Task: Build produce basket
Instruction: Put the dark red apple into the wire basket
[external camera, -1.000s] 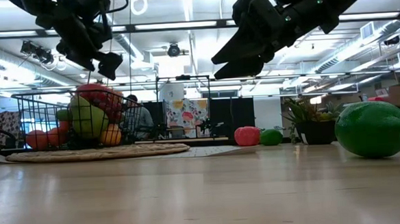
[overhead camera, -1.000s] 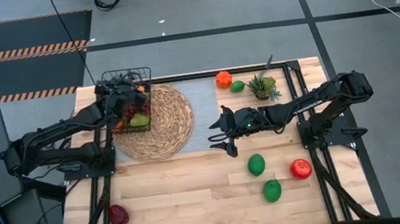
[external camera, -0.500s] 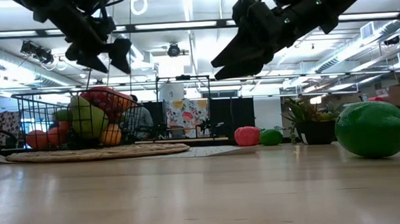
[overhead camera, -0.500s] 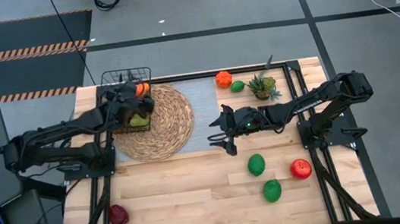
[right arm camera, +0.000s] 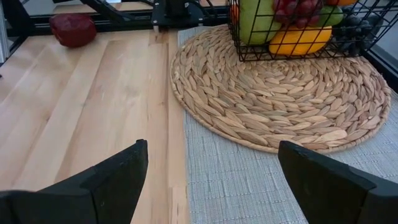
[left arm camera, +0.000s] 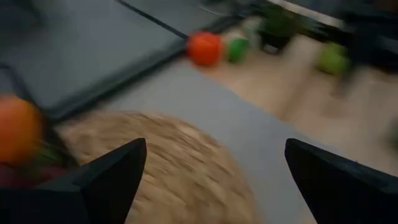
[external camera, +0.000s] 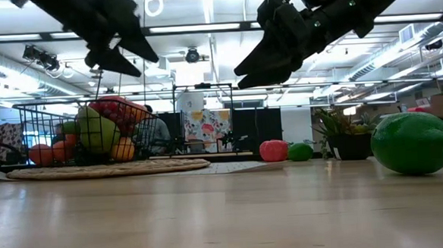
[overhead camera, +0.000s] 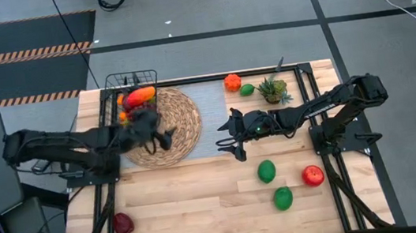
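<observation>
Left gripper hangs above the round woven mat, fingers spread wide, nothing held; my left wrist view shows both fingertips well apart over the straw. Right gripper waits over the grey placemat near the bench centre, jaws likewise fully apart and empty, just beside the mat's edge. Basket sits on the mat's side nearest the bench's far left corner, loaded: an orange-red mango on top in the high view; a green pear, dark grapes and a yellow mango show through the wire in the other views. Loose produce on the bench: two green limes and a red apple toward the near right, a dark red fruit at the near left corner, an orange and a small green lime at the far edge, beside the spiky potted plant. Both arms are well clear of the bench surface in the low view.
</observation>
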